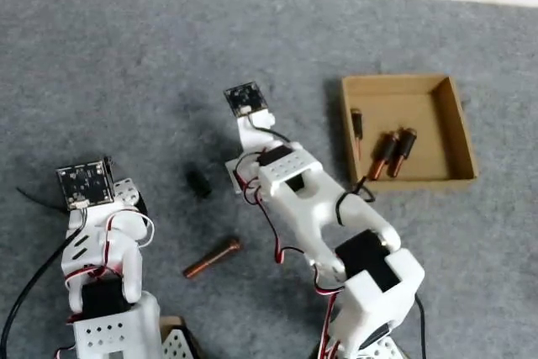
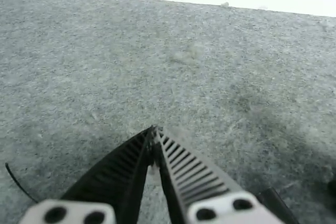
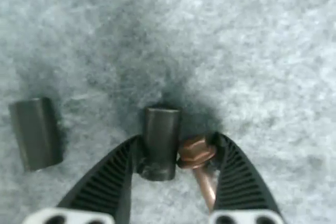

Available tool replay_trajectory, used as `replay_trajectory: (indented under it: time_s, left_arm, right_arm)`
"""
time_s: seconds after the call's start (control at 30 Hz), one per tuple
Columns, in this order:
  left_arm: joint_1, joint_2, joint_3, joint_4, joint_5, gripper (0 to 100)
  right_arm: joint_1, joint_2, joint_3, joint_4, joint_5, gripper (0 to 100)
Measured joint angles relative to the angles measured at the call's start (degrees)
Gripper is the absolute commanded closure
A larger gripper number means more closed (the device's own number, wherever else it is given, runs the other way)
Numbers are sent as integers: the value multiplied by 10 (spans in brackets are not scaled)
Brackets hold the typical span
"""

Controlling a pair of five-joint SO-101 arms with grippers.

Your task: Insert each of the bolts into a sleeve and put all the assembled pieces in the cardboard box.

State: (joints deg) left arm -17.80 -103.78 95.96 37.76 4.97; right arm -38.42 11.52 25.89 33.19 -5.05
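Right pincer [image 3: 177, 140] spread; dark sleeve [image 3: 160, 140] and copper bolt [image 3: 197, 153] noted side by side between its jaws, over the grey surface [image 2: 210, 66]. Second sleeve [image 3: 34, 132] lies beside. Left pincer [image 2: 154, 129] clenched, empty. Three pieces [image 1: 387, 153] recorded in cardboard box [image 1: 445, 124].

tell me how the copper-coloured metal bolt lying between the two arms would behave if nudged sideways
The copper-coloured bolt looks like rigid metal, so it probably won't bend and may feel heavy for its size. Its round shank would likely roll, curving around the wider head, though the fuzzy grey felt should damp that.
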Motion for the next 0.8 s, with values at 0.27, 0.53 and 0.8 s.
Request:
replay_trajectory:
  time_s: [0.27,0.53,0.8]
  left_arm:
    - [0,0,0,0,0,995]
    - [0,0,0,0,0,995]
    - [0,0,0,0,0,995]
  right_arm:
    - [15,1,0,0,0,929]
    - [23,1,0,0,0,929]
    - [23,3,0,0,0,924]
